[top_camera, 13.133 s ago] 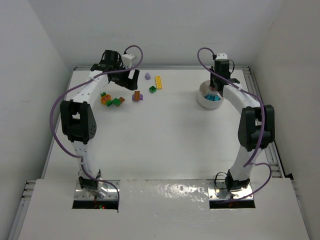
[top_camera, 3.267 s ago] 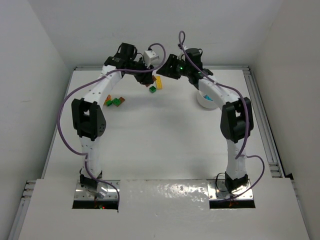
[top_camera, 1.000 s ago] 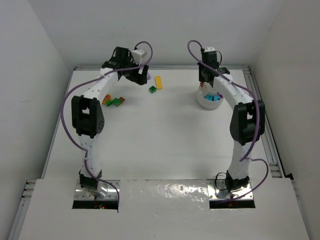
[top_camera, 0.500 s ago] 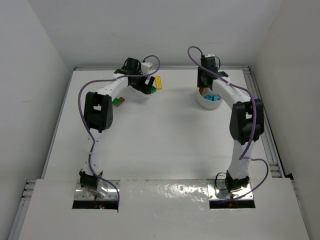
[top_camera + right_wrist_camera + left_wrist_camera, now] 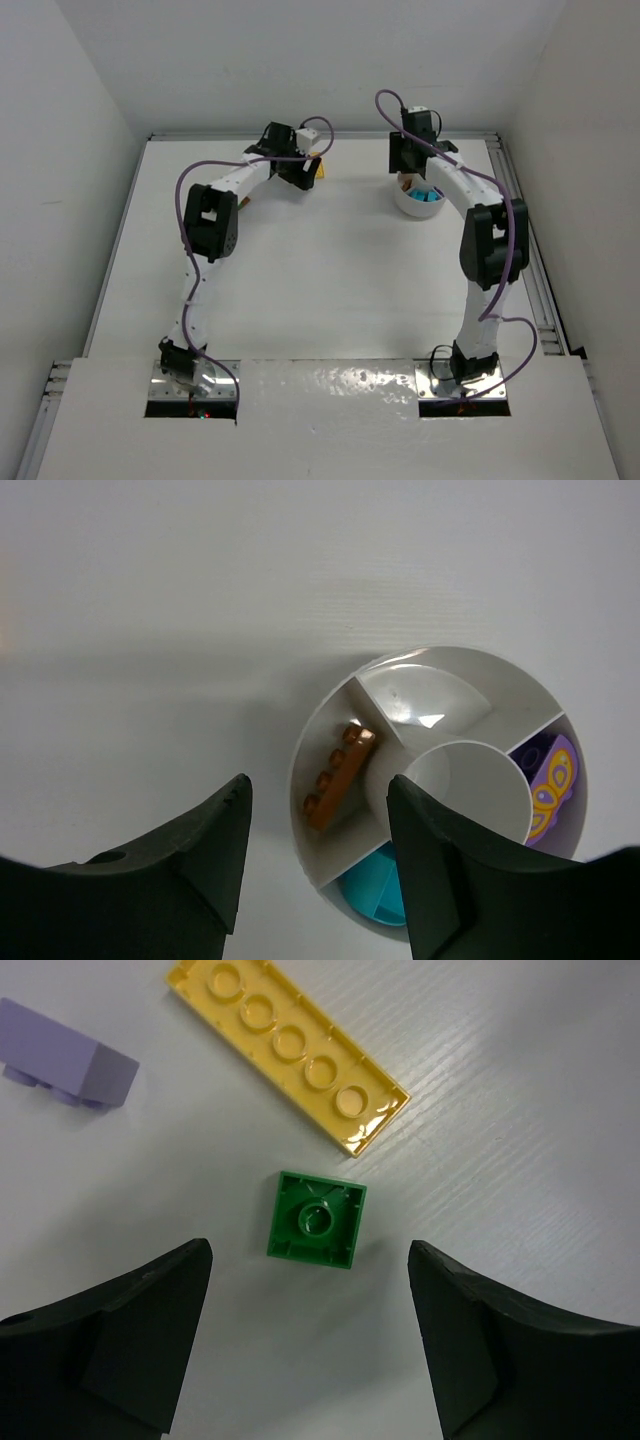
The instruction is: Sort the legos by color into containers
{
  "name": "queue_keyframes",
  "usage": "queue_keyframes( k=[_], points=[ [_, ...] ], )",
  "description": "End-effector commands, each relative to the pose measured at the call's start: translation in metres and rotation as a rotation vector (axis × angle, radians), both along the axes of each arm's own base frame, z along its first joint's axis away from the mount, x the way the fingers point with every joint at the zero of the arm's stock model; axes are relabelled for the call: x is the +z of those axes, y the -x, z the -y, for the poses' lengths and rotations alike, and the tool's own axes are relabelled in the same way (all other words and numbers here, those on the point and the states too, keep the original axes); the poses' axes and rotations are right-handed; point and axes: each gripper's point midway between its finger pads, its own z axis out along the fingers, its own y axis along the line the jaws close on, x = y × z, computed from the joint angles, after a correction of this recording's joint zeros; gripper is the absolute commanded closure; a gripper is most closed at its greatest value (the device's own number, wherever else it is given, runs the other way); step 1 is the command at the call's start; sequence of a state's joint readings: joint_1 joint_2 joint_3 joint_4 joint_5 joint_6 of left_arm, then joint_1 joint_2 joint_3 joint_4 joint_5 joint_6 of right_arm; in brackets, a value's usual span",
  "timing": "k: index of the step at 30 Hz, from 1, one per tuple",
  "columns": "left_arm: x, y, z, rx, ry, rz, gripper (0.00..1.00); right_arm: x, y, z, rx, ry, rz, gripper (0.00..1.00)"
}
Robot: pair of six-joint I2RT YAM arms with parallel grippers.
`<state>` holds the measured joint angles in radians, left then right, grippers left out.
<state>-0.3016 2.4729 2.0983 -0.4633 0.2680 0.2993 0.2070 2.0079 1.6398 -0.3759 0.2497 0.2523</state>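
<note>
The green brick (image 5: 317,1219) is straddled by the spread fingers of the left gripper (image 5: 305,1282); descent should be squared to its flat sides. The right gripper (image 5: 318,792) is parted, seemingly empty, over the dish (image 5: 440,695).

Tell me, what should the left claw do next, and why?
Probably lower the left gripper straight down and close on the green brick. Its jaws stand open with the brick centred between them, and the brick lies free, apart from the yellow plate.

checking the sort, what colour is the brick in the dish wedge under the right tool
Brown-orange brick, seen best in the right wrist view.
</note>
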Motion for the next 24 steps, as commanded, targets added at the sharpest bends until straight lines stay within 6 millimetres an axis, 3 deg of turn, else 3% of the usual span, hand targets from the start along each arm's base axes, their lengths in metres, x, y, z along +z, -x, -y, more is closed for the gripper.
queue_keyframes(
  k=[1, 3, 6, 9, 14, 16, 18, 21, 22, 23, 24],
  points=[
    [0.022, -0.019, 0.015, -0.019, 0.028, 0.106, 0.23, 0.056, -0.002, -0.001, 0.023, -0.013, 0.113, 0.44],
    [0.019, -0.022, 0.016, -0.017, 0.029, 0.115, 0.27, 0.056, 0.000, 0.000, 0.021, -0.008, 0.113, 0.45],
    [0.018, -0.027, 0.016, 0.006, 0.033, 0.125, 0.42, 0.060, 0.001, 0.001, 0.025, -0.002, 0.121, 0.45],
    [0.017, -0.030, 0.015, 0.022, 0.035, 0.130, 0.66, 0.064, 0.002, 0.003, 0.027, 0.014, 0.125, 0.45],
    [0.018, -0.028, 0.015, 0.021, 0.035, 0.126, 0.86, 0.066, 0.004, 0.007, 0.025, 0.031, 0.123, 0.45],
    [0.018, -0.028, 0.014, 0.021, 0.032, 0.123, 1.00, 0.069, 0.004, 0.006, 0.026, 0.027, 0.130, 0.45],
    [0.021, -0.027, 0.013, 0.021, 0.030, 0.119, 1.00, 0.074, 0.003, 0.005, 0.034, 0.020, 0.138, 0.46],
    [0.046, -0.026, 0.020, -0.020, 0.050, 0.134, 1.00, 0.085, 0.003, -0.003, 0.067, -0.030, 0.149, 0.46],
    [0.077, -0.025, 0.027, -0.064, 0.077, 0.174, 1.00, 0.104, -0.001, -0.013, 0.095, -0.101, 0.173, 0.46],
    [0.083, -0.027, 0.027, -0.064, 0.080, 0.183, 1.00, 0.102, -0.001, -0.013, 0.095, -0.102, 0.169, 0.46],
    [0.099, -0.027, 0.029, -0.094, 0.087, 0.219, 1.00, 0.106, 0.000, -0.026, 0.138, -0.188, 0.155, 0.46]
  ],
)
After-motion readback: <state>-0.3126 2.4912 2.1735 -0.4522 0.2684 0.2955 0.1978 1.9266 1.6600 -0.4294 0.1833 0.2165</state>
